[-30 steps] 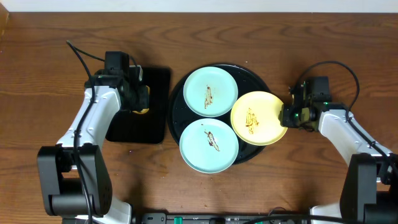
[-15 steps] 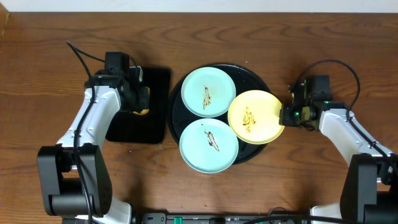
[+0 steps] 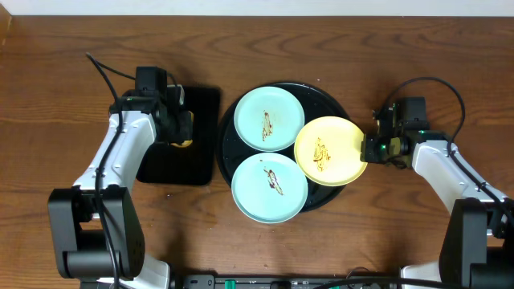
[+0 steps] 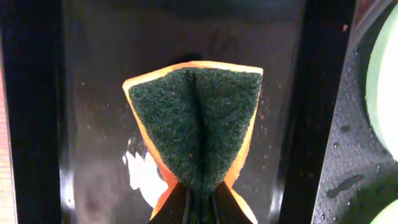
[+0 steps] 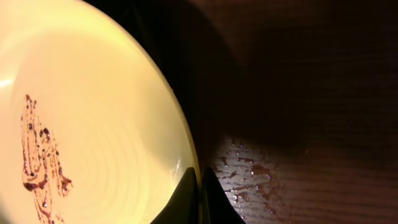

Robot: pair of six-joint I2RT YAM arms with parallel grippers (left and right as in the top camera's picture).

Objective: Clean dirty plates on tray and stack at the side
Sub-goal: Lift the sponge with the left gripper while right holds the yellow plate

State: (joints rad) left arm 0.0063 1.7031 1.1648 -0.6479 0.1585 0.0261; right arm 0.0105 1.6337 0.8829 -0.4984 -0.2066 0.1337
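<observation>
The round black tray [image 3: 336, 100] holds two pale blue-green plates, one at the back [image 3: 269, 118] and one at the front [image 3: 270, 188], each with a brown smear. The pale yellow plate [image 3: 329, 151] lies on the tray's right side with a brown smear; it also shows in the right wrist view [image 5: 93, 124]. My right gripper [image 3: 368, 150] is shut on the yellow plate's right rim [image 5: 198, 186]. My left gripper [image 3: 181, 128] is shut on an orange sponge with a dark green scrub face [image 4: 196, 118], pinched and folded above the rectangular black tray [image 4: 93, 93].
The small rectangular black tray [image 3: 202, 160] lies left of the round tray. Wet drops show on the brown wooden table [image 5: 261, 171] beside the yellow plate's rim. Bare wood lies around both trays [image 3: 401, 233].
The yellow plate has shifted slightly left and up, further onto the tray, held by my right gripper. The left arm has not moved.
</observation>
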